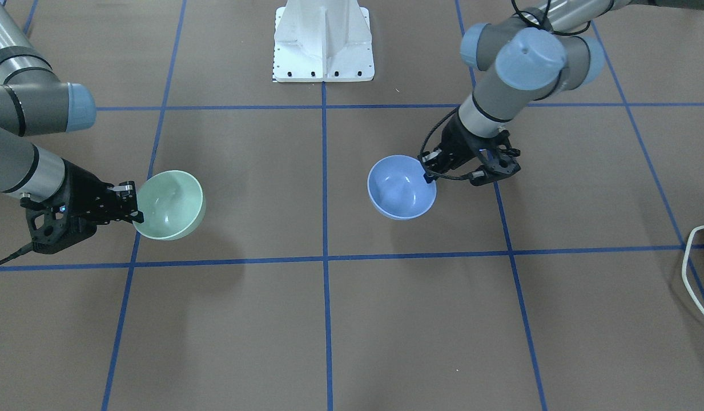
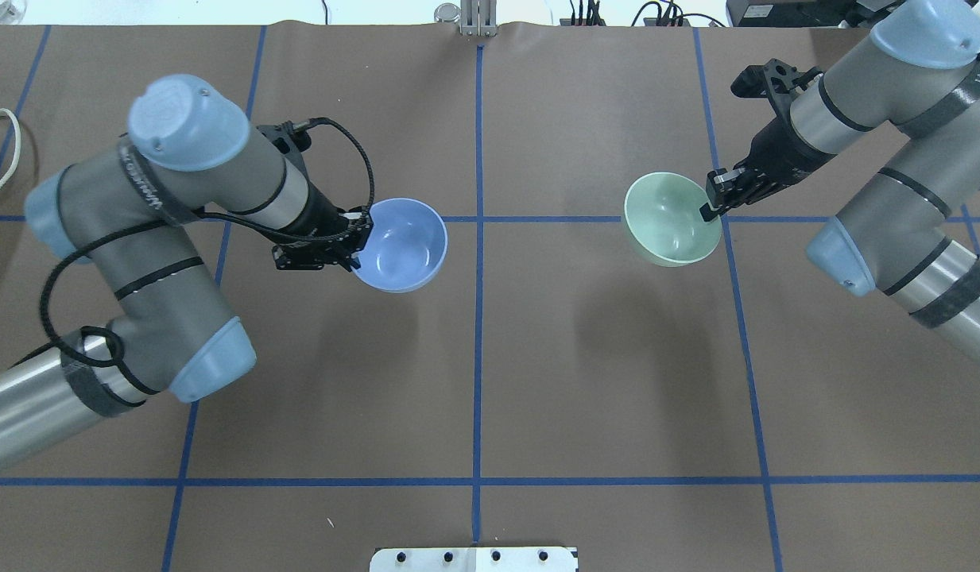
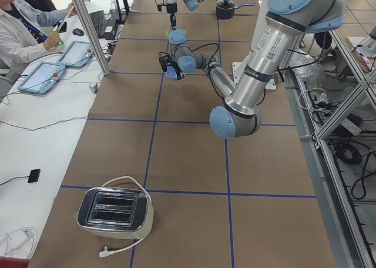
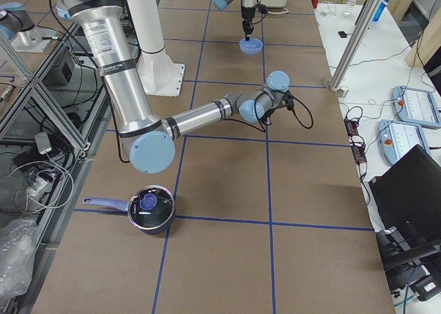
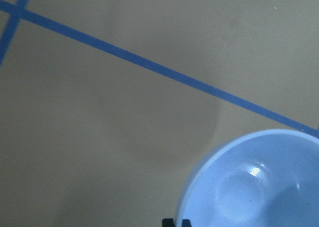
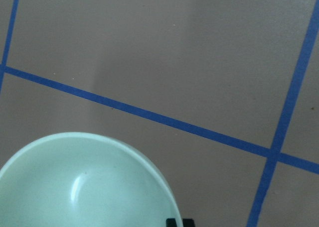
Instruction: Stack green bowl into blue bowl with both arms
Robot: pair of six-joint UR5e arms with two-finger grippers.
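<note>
My left gripper [image 2: 356, 238] is shut on the near rim of the light blue bowl [image 2: 400, 245] and holds it above the table, left of the centre line. It shows on the right in the front view [image 1: 430, 174], with the blue bowl [image 1: 401, 187] tilted a little. My right gripper [image 2: 710, 199] is shut on the rim of the mint-green bowl [image 2: 671, 220], also held off the table, its shadow below it. In the front view the green bowl [image 1: 169, 204] is at the left. The wrist views show the blue bowl [image 5: 254, 187] and the green bowl [image 6: 84, 187] from close up. The bowls are well apart.
The white pedestal base [image 1: 323, 43] stands at the robot's side of the table. A toaster [image 3: 114, 212] with a white cable sits at the table's left end. A dark pot [image 4: 150, 208] sits at the right end. Blue tape lines grid the brown table.
</note>
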